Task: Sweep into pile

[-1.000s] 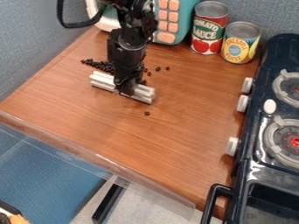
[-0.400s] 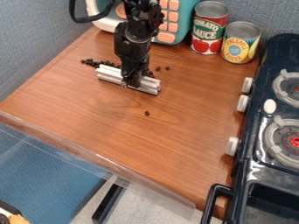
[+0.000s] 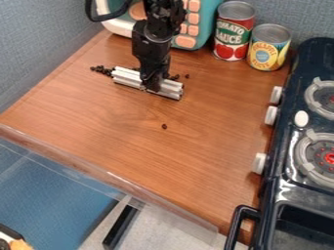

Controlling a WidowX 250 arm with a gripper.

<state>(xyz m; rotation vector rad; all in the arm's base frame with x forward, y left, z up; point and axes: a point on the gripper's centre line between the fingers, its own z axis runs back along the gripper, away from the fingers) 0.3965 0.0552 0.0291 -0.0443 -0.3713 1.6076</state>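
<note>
- A silver, ridged metal bar (image 3: 128,76) lies slantwise near the back of the wooden surface, just in front of a loose cluster of small dark beans (image 3: 100,70).
- The black two-finger gripper (image 3: 154,88) pinches the bar near its middle, using it as a sweeper.
- More beans show just behind the bar's right end, with a stray bean (image 3: 187,76) beside them; a lone dark bean (image 3: 164,126) sits well apart, in front of the bar.
- The step in hand looks like gathering: the sweep seems partly done, the pile loose and strung out.
- Next, the bar probably needs to come around in front of the lone bean and push it back; a raised edge could let it slip under.
- The brown wood-grain tabletop (image 3: 111,132) carries a teal-and-white toy microwave with peach buttons (image 3: 211,15) behind the arm, then a red-and-green tomato can (image 3: 233,35) and a yellow-and-blue pineapple can (image 3: 269,48).
- Along the right stands a dark toy stove with white knobs (image 3: 287,188).
- Blue-grey fabric panels (image 3: 39,44) wall the back and left; blue flooring (image 3: 58,200) shows below.
</note>
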